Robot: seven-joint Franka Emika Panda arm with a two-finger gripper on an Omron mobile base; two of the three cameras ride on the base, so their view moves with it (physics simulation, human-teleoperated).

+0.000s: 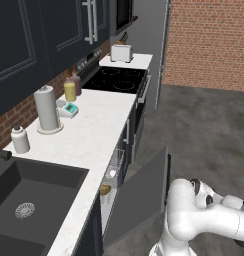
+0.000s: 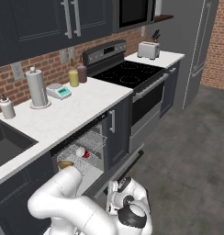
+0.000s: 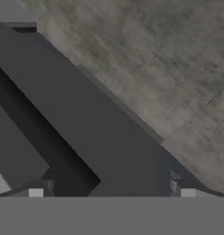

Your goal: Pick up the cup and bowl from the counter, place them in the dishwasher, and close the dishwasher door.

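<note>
The dishwasher [image 2: 96, 137] stands open under the white counter [image 1: 96, 127]. In its white wire rack lie the red cup [image 1: 111, 173] [image 2: 83, 153] on its side and the tan bowl [image 1: 105, 189] [image 2: 65, 164]. The dishwasher door [image 1: 139, 195] is a dark panel, tilted partway up from the floor. My arm reaches low beside the door's outer edge. In the hand view my gripper [image 3: 111, 192] is open, its fingertips [image 3: 36, 193] wide apart with nothing between them. The door's dark surface [image 3: 86, 119] lies close in front of it.
On the counter stand a paper-towel roll [image 1: 46, 107], a yellow bottle [image 1: 69, 91], a soap dispenser [image 1: 20, 139] and a small scale [image 1: 69, 109]. The black sink [image 1: 29, 200] is at the left, the black stove [image 1: 116, 79] and toaster [image 1: 121, 52] beyond. Grey floor [image 1: 204, 130] opens to the right.
</note>
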